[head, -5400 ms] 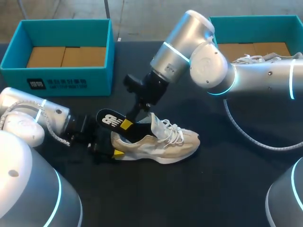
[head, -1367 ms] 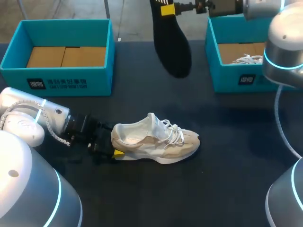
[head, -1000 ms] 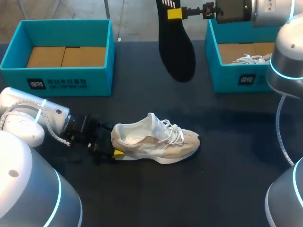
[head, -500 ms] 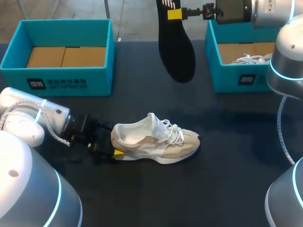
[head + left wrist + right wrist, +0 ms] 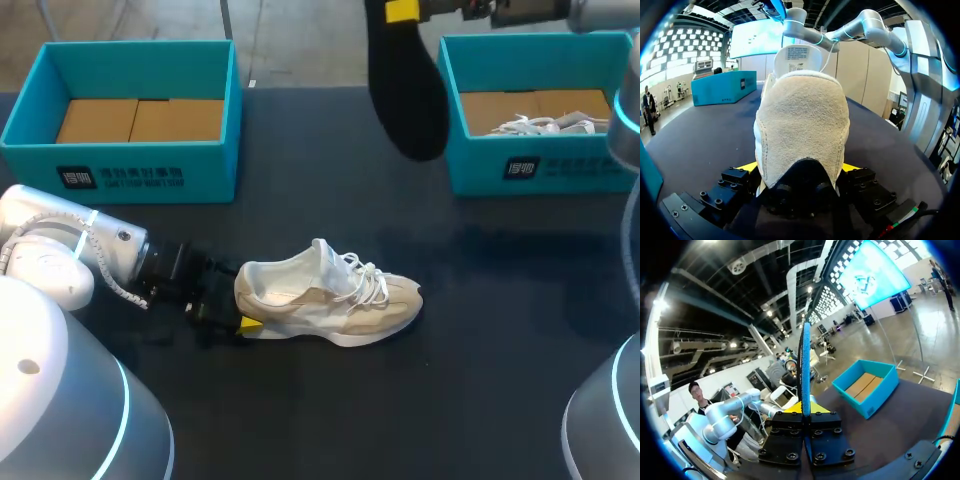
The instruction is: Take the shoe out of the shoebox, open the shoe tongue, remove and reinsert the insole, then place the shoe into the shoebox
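Dangling insole (image 5: 405, 90) in right gripper (image 5: 402, 12), clear of shoe (image 5: 330, 300).

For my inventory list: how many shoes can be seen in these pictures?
2. One shoe lies on the table, its heel held by the left gripper. The second shoe sits in the right box, partly hidden by its wall. The left box shows none.

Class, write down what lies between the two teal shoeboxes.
In the head view, the black insole hangs between them, held up by the right gripper; the dark table under it is bare.
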Robot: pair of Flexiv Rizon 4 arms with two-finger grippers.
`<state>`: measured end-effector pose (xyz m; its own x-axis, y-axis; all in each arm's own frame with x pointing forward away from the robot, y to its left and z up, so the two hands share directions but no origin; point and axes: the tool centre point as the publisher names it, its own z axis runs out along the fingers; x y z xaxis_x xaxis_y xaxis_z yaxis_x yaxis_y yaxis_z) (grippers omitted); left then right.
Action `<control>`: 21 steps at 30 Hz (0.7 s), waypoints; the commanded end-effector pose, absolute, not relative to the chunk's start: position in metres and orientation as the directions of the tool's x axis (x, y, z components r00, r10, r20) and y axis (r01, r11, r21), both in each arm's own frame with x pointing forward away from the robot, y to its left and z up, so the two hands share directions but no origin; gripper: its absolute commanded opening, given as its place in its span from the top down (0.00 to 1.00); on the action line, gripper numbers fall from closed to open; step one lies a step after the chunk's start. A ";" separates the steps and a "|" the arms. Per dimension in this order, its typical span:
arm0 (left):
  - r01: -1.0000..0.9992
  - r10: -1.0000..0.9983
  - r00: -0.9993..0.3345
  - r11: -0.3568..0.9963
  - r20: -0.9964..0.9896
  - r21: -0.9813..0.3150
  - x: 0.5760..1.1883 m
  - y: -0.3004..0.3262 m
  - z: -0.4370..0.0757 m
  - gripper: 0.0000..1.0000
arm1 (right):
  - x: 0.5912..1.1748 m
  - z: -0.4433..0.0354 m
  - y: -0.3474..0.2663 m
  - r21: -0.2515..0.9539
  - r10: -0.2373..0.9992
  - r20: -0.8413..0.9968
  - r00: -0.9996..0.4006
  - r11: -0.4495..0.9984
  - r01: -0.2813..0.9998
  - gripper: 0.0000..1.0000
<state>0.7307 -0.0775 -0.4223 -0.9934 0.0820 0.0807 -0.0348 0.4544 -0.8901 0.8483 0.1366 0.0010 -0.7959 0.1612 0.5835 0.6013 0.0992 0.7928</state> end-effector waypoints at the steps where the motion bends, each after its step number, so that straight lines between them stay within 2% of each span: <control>1: -0.035 0.082 -0.993 0.455 0.081 -0.890 0.731 -0.078 -0.423 1.00 | 0.834 0.011 0.123 0.778 0.191 0.597 -0.780 0.102 0.620 1.00; 10: -0.035 0.082 -0.993 0.455 0.081 -0.890 0.731 -0.078 -0.423 1.00 | 0.801 0.028 0.108 0.766 0.223 0.618 -0.754 0.044 0.641 1.00; 21: -0.035 0.082 -0.993 0.455 0.081 -0.890 0.731 -0.078 -0.423 1.00 | 0.766 0.023 0.115 0.749 0.234 0.641 -0.731 0.017 0.662 1.00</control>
